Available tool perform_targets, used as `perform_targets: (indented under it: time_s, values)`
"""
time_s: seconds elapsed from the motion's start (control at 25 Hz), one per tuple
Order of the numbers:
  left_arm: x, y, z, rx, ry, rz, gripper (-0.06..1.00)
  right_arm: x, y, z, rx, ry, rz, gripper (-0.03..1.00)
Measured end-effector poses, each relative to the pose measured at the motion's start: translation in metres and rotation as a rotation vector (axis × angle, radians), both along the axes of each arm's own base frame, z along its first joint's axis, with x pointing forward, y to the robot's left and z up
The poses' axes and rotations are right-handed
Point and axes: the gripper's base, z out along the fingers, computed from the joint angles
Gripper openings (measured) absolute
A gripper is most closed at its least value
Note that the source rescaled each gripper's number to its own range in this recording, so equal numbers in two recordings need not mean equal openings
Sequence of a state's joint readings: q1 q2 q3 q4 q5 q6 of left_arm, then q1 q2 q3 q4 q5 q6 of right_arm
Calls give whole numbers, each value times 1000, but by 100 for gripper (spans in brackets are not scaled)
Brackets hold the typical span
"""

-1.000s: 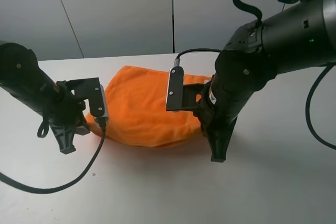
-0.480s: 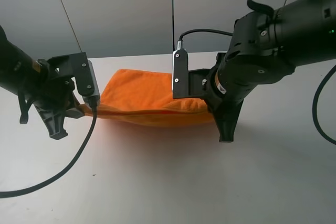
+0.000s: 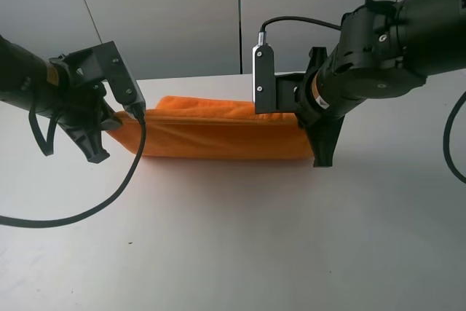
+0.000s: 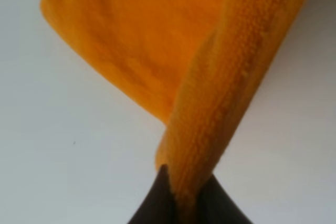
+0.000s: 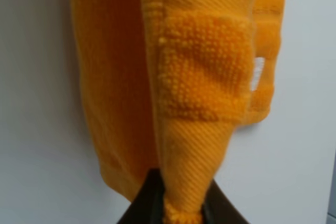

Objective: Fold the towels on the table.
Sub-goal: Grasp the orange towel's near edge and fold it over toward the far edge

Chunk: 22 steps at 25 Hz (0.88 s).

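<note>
The orange towel (image 3: 215, 135) hangs stretched as a long band between my two grippers, above the white table (image 3: 233, 238). My left gripper (image 3: 109, 123) is shut on its left end, and the left wrist view shows the cloth (image 4: 210, 93) pinched between the dark fingertips (image 4: 149, 208). My right gripper (image 3: 309, 132) is shut on its right end. The right wrist view shows the stitched border band (image 5: 197, 77) and a bit of the white label (image 5: 257, 73) above the pinch.
A grey panelled wall (image 3: 182, 20) stands behind the table's far edge. Black cables (image 3: 80, 213) trail from the left arm over the table front left. The right arm's bulky body (image 3: 393, 41) hangs over the right back of the table.
Both grippers have risen and moved apart toward the back. The towel has gone from a sagging heap on the table to a taut, lifted band.
</note>
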State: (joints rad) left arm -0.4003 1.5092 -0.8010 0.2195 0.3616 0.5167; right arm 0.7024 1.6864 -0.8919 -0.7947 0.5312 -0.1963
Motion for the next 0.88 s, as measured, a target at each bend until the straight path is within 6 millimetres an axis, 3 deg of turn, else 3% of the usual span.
perform_targets:
  time_s: [0.48,0.88]
  values:
    - [12,-4,-4,-7,-81,-20,0,14,-2,8,-38,-153,73,0]
    - [51,-9,-7,4,-116,0,0,52,5,-1,-82,-172,16,0]
